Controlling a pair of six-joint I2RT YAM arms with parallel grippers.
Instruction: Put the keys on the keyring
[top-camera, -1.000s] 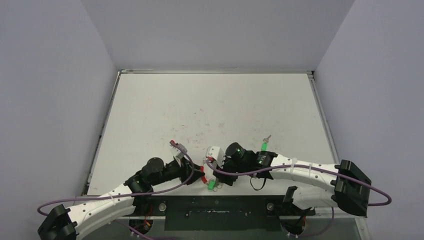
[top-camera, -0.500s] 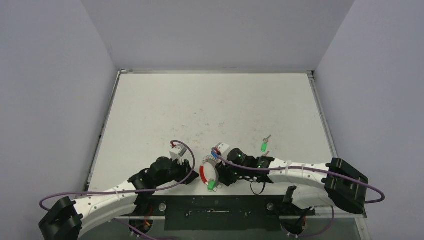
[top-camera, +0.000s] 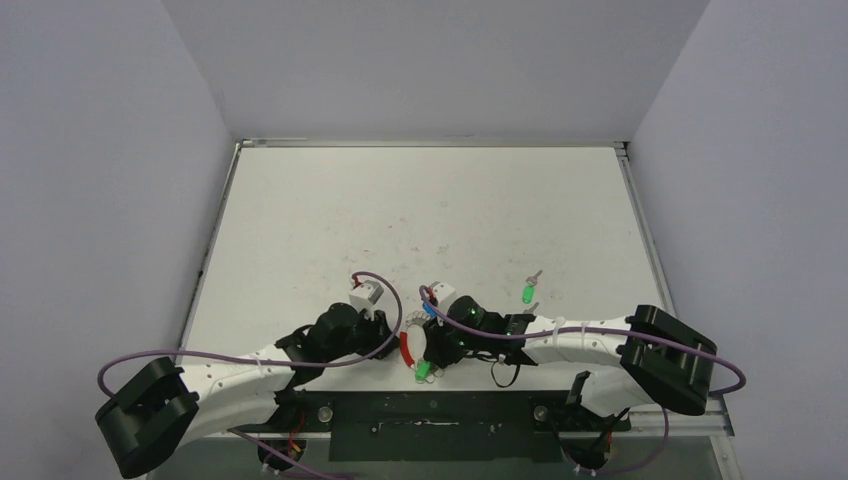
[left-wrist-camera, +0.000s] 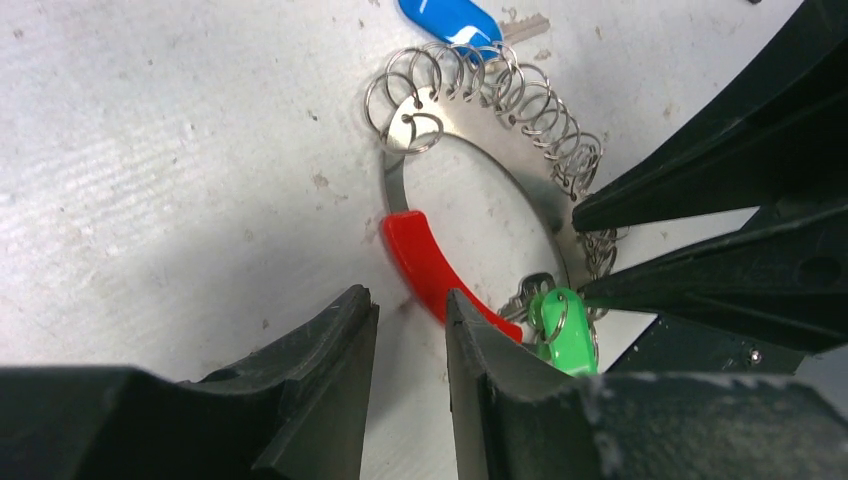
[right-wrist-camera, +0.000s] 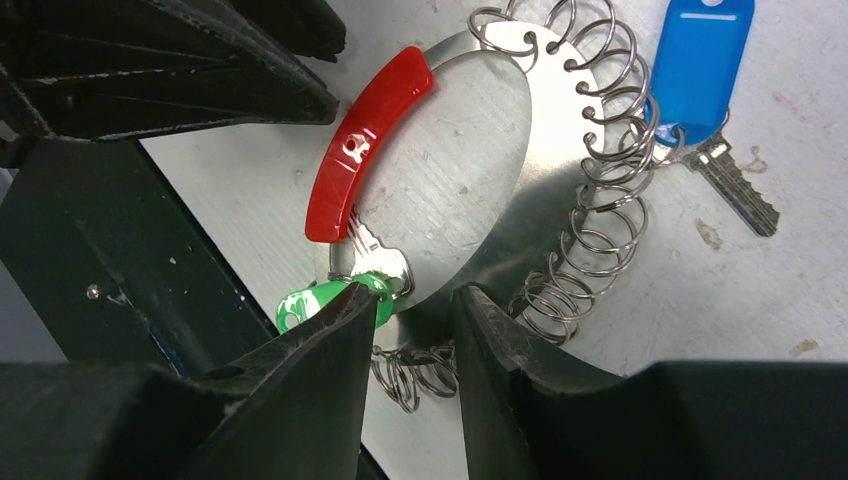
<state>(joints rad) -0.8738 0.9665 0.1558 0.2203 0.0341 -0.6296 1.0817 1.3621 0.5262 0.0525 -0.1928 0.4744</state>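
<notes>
By the white table's (top-camera: 400, 220) 6 o'clock edge lies the silvery flat metal keyring (top-camera: 412, 340), green-headed key (top-camera: 424, 371) at its 6. Left gripper (left-wrist-camera: 408, 310) at its 9, right gripper (right-wrist-camera: 415, 300) at 3: narrowly parted, empty. Probably light, stiff; pinch its red section (left-wrist-camera: 425, 265).

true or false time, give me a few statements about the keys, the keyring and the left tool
1. A blue-headed silver key lies against the silvery flat metal keyring. True.
2. Every green-headed key is at the keyring. False: one green-headed key sits by the red plastic section, but a loose green-headed key lies apart on the white table, further right in the top view.
3. The left tool is clamped on the red plastic section. False: bare table shows between its jaws.
4. The red plastic section is on the keyring's side nearest the left tool. True.
</notes>
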